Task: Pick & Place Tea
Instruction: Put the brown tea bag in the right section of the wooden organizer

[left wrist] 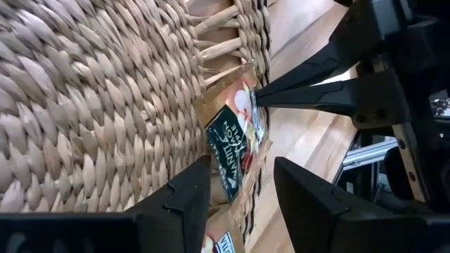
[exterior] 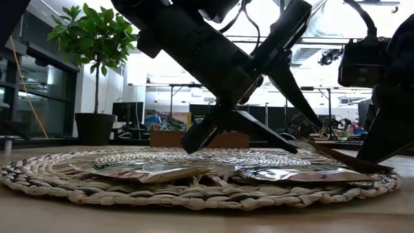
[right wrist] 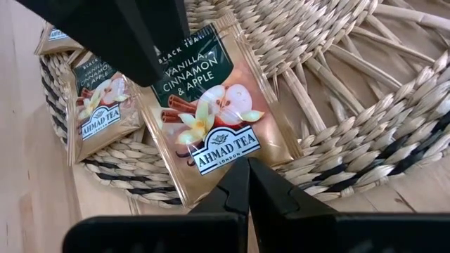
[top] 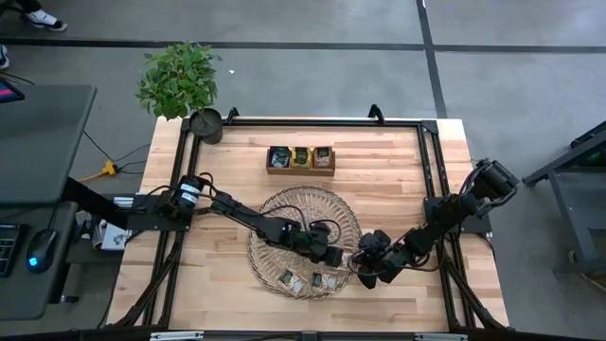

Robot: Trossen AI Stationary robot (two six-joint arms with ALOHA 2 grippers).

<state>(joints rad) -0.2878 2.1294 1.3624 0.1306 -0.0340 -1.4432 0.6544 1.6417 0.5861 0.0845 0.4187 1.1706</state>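
My right claw (right wrist: 247, 184) is clenched tight, holding nothing, its tips touching the near edge of the sachet (right wrist: 218, 116) printed "Vanilla, Cinnamon & Apple". That sachet lies flat at the rim of the woven tray (top: 284, 213), on the tray's right side, one corner hanging over the rim toward my right claw. My left claw (left wrist: 242, 186) hangs released just over the same sachet (left wrist: 235, 140), which lies straight ahead between its fingers (left wrist: 183, 193), one to each side. The left claw is the one set to grasp; I judge that it need only drop a little and shut. The sachet is nearly square, so no long axis matters much, but it lies flat and will be hard to get under; my right tips at its edge may help to lift it.

The tray also holds two more sachets (top: 301, 280) beside this one, along the front rim. Farther off, near the back edge, a wooden box (top: 301, 159) holds sachets in three compartments: dark, yellow, and brownish. A potted plant (top: 180, 80) stands at the back left corner.
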